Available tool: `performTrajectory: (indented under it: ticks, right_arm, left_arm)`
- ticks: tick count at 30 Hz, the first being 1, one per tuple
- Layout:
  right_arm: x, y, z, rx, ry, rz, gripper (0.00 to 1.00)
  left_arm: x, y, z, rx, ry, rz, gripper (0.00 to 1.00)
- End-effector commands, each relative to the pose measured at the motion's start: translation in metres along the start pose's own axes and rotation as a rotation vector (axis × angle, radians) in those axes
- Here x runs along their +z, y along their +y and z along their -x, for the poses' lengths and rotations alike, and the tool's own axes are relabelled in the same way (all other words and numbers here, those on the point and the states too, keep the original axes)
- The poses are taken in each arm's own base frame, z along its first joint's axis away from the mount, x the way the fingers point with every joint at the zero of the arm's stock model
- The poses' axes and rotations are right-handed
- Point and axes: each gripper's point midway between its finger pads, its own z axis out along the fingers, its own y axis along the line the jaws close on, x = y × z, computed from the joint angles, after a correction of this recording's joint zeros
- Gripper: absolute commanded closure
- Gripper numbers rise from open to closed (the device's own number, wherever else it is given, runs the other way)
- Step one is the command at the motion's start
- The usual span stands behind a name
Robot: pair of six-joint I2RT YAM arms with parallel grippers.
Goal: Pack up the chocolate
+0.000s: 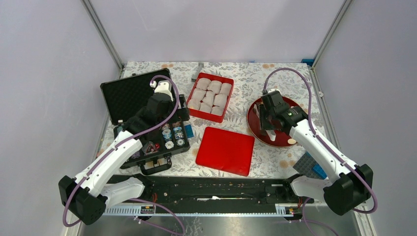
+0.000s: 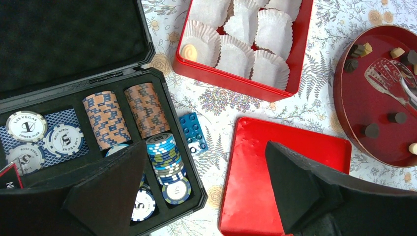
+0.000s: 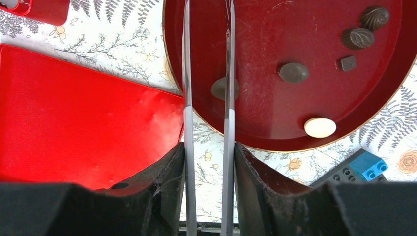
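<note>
On the round red plate at the right lies the chocolate, loose and scattered; one pale piece sits in a paper cup of the red box, farther left; the right gripper clamps the tongs, whose arms cross a dark lump; a slack squeeze could drop a lump on the way over the red lid, and a hard one could flick it off the plate; the left gripper gapes wide and empty near the black case.
</note>
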Motion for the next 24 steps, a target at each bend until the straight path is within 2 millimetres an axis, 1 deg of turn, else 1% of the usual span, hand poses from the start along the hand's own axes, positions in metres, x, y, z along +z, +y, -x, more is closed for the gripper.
performTrajectory:
  ticks: [1, 6, 15, 20, 24]
  right_arm:
    - [0.005, 0.008, 0.01, 0.012, -0.038, 0.03, 0.56]
    - [0.018, 0.006, 0.004, -0.001, -0.012, -0.001, 0.55]
    - [0.032, 0.005, -0.004, -0.025, 0.026, -0.027, 0.55]
    - [0.037, 0.007, 0.0, -0.025, 0.024, -0.031, 0.54]
    - [0.04, 0.01, 0.005, -0.02, 0.026, -0.026, 0.53]
  left_arm:
    - [-0.01, -0.013, 0.029, -0.037, -0.083, -0.05, 0.01]
    - [-0.009, -0.012, 0.026, -0.038, -0.076, -0.049, 0.01]
    - [-0.006, -0.009, 0.018, -0.035, -0.058, -0.041, 0.01]
    - [-0.006, -0.008, 0.019, -0.033, -0.065, -0.037, 0.01]
    - [-0.004, -0.006, 0.017, -0.02, -0.059, -0.029, 0.01]
